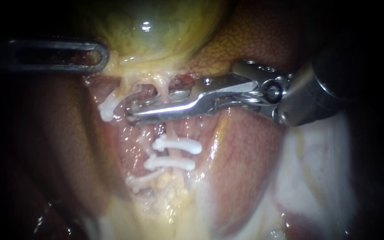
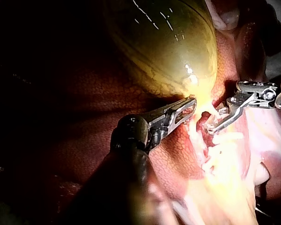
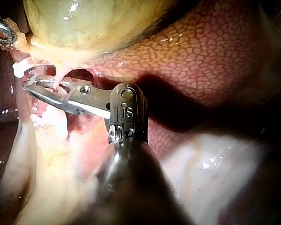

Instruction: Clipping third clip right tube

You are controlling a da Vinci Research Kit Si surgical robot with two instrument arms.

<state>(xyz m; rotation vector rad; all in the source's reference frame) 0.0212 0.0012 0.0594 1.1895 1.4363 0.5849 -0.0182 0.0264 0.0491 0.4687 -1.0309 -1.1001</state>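
The right tube [image 1: 162,86] runs down from the yellow-green gallbladder [image 1: 147,26] and passes between the jaws of my right instrument [image 1: 134,110]. Those silver jaws come in from the right and lie closed on it, their tips meeting beyond it in the right wrist view [image 3: 27,86]. Below them the same tube carries two white clips [image 1: 177,144] [image 1: 170,163]. At the upper left, my left instrument [image 1: 98,58] has its slotted jaws shut on the gallbladder's lower edge, as the left wrist view [image 2: 189,107] also shows.
The left tube bears a white clip [image 1: 106,109] just left of my right instrument's tips. Another white clip [image 1: 138,180] lies lower in yellow fat. Mottled brown liver [image 1: 245,35] lies behind the gallbladder. Pale tissue [image 1: 316,178] fills the lower right.
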